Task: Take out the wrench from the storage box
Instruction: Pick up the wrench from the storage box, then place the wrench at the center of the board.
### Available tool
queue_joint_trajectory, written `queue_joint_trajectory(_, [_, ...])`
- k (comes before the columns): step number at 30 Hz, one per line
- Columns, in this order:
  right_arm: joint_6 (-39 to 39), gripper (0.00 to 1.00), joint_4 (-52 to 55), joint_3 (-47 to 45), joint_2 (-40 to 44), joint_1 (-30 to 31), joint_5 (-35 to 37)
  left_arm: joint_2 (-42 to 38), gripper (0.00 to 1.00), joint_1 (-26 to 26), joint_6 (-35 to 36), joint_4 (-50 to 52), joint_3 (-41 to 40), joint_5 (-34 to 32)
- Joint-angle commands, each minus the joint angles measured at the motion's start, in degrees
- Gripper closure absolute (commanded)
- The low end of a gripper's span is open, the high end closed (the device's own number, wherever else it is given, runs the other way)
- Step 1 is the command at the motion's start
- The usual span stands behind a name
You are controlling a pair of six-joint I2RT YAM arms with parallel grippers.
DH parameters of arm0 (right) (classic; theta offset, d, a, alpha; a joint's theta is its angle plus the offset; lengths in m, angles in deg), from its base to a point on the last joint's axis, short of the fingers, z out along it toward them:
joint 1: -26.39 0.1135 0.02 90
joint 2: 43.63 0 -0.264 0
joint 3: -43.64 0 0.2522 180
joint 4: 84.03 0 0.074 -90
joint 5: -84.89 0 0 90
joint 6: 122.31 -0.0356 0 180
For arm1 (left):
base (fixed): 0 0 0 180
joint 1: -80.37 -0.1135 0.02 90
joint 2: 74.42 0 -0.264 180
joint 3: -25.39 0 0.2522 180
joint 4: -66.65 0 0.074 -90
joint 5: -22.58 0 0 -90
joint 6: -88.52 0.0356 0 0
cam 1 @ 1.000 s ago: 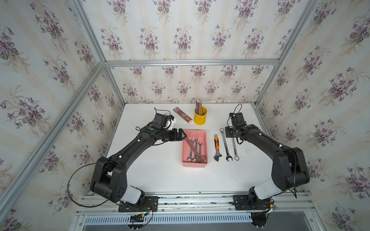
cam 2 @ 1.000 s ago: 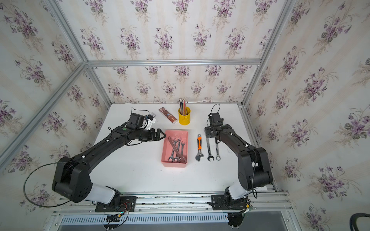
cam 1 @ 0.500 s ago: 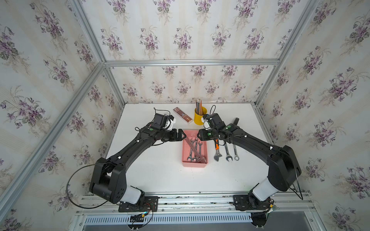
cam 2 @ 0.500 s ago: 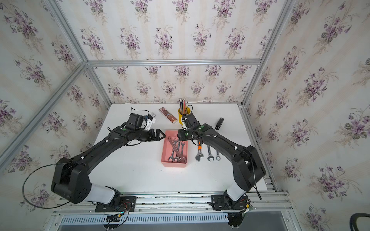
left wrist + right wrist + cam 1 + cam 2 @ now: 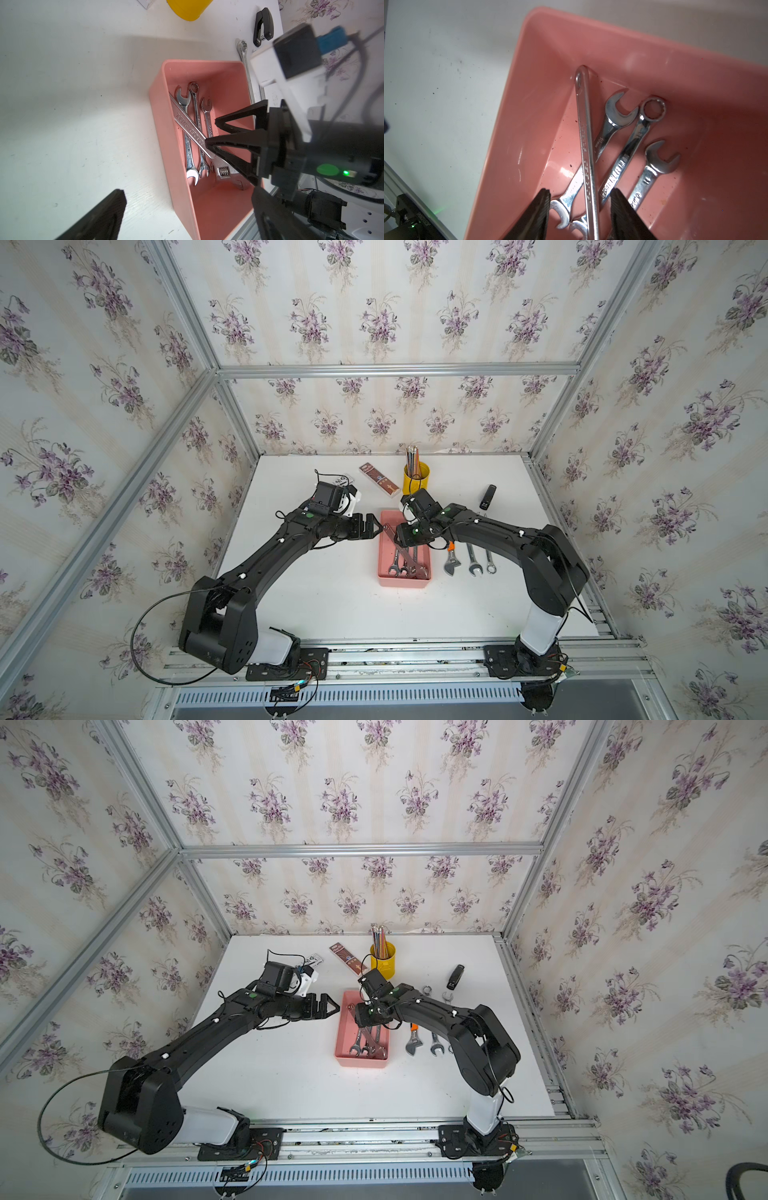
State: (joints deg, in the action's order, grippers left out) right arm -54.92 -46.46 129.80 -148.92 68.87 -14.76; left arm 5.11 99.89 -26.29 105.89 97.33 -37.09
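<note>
- Long wrench [image 5: 586, 145] head cut off; I see its handle between the right gripper's [image 5: 580, 192] parted jaws.
- Pink box [image 5: 529, 104] holds it plus three spanners [image 5: 618, 116].
- Left gripper [image 5: 376, 526] gapes, empty.

We see a left arm [image 5: 266, 556] and right arm [image 5: 498, 531], both matte black with blocky shoulders. Each has a white base link [image 5: 272, 649] over a black plate [image 5: 291, 664]. White dots [image 5: 242, 575] and a green sticker [image 5: 309, 514] mark the links. A thin black cable [image 5: 137, 630] loops out at the left shoulder's 9 o'clock. The fingers [image 5: 239, 138] are open black triangles.
</note>
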Motion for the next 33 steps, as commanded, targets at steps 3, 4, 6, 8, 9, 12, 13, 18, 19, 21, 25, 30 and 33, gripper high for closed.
queue_joint_trajectory(3, [1.86,0.55,0.44,1.72,-3.39,0.32,1.0,-0.84,0.01,-0.24,0.66,0.01,-0.56,-0.05])
queue_joint_trajectory(4, [2.41,0.56,0.94,2.2,-3.94,0.32,1.21,-0.99,0.01,-0.21,0.73,0.01,-0.64,-0.1])
queue_joint_trajectory(6, [2.7,0.58,0.85,2.22,-4.63,0.32,1.43,-1.04,0.01,-0.35,0.77,0.08,-0.83,-0.15])
queue_joint_trajectory(8, [3.08,0.61,0.87,2.37,-5.43,0.32,1.61,-1.04,0.01,-0.39,0.74,0.02,-0.86,-0.01])
queue_joint_trajectory(9, [3.28,0.62,1.12,2.52,-6.08,0.32,1.86,-1.04,0.01,-0.44,0.74,-0.07,-0.87,0.0])
queue_joint_trajectory(12, [3.8,0.65,1.38,2.57,-7.0,0.52,2.2,-1.0,0.01,-0.39,0.65,-0.25,-0.86,0.08])
queue_joint_trajectory(13, [3.74,0.67,1.0,2.41,-7.07,0.59,1.87,-0.96,0.01,-0.41,0.65,-0.25,-0.85,0.08])
queue_joint_trajectory(18, [3.45,0.8,0.01,2.31,-7.49,0.85,0.25,-0.82,0.01,-0.37,0.58,-0.34,-0.86,0.08])
queue_joint_trajectory(19, [3.45,0.83,-0.07,2.48,-7.4,0.84,0.18,-0.78,0.01,-0.43,0.62,-0.29,-0.78,0.16])
queue_joint_trajectory(21, [3.47,0.89,-0.08,2.73,-6.81,0.78,0.3,-0.73,0.01,-0.42,0.65,-0.29,-0.78,0.17])
queue_joint_trajectory(25, [4.35,0.96,0.34,3.46,-5.42,1.02,1.41,-0.44,0.01,-0.39,0.6,-0.32,-0.69,0.26])
queue_joint_trajectory(30, [4.71,1.0,1.38,4.4,-2.76,1.21,2.18,-0.25,0.01,-0.45,0.51,-0.34,-0.22,0.43])
queue_joint_trajectory(33, [4.43,1.0,2.29,5.05,-0.65,1.2,2.17,-0.03,0.01,-0.47,0.57,-0.07,0.3,0.43])
